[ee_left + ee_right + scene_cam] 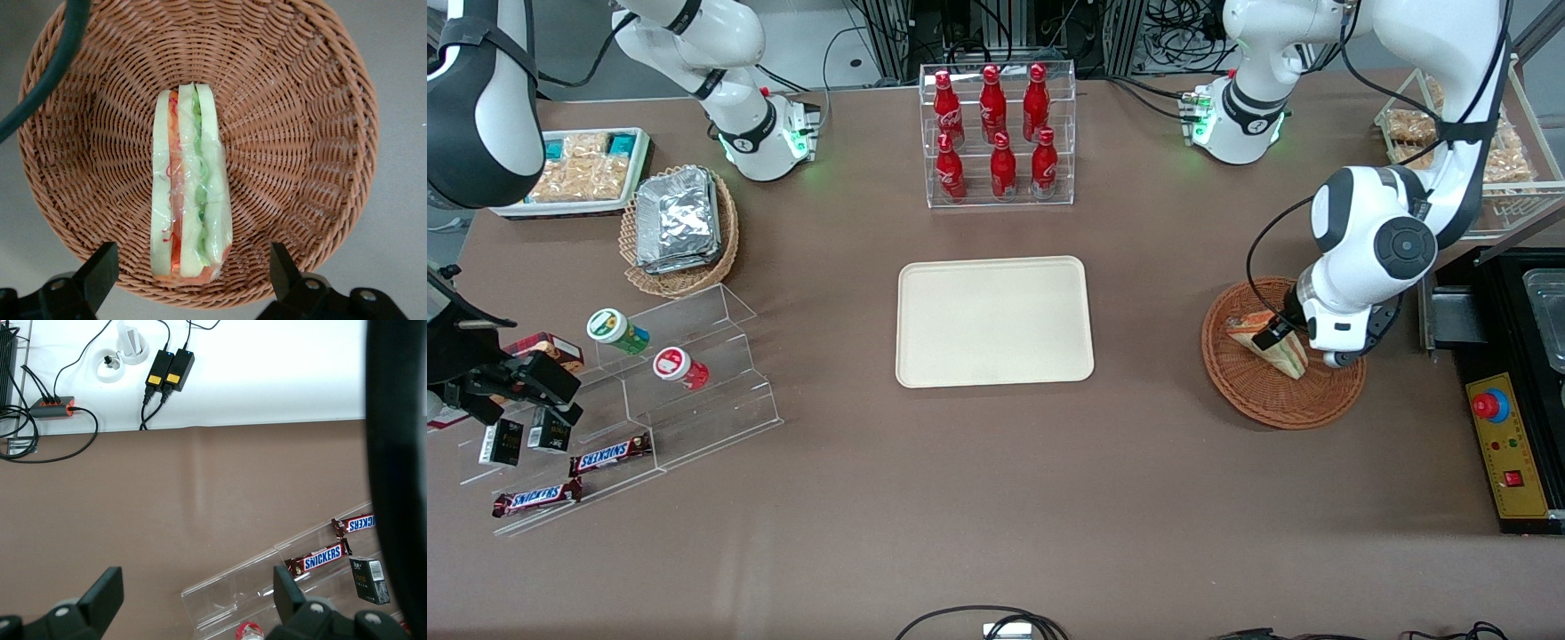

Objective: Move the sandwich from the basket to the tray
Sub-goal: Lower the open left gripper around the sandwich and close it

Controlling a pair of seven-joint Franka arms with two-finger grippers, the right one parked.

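- Gripper (190, 270) spread wide, hovering over the basket (320, 133), fingers straddling the sandwich (190, 200).
- Sandwich lies in basket, long axis crossing the finger line.
- Tray (994, 321) lies apart, mid-bench.

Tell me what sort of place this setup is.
Probably a robotics lab staged as a snack counter: a brown table holds a clear rack of red bottles, Snickers bars and a cream tray. The open gripper hovers over the sandwich in the wicker basket.

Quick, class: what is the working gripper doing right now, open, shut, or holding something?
Gripper: open, holding nothing, above the sandwich in the basket.
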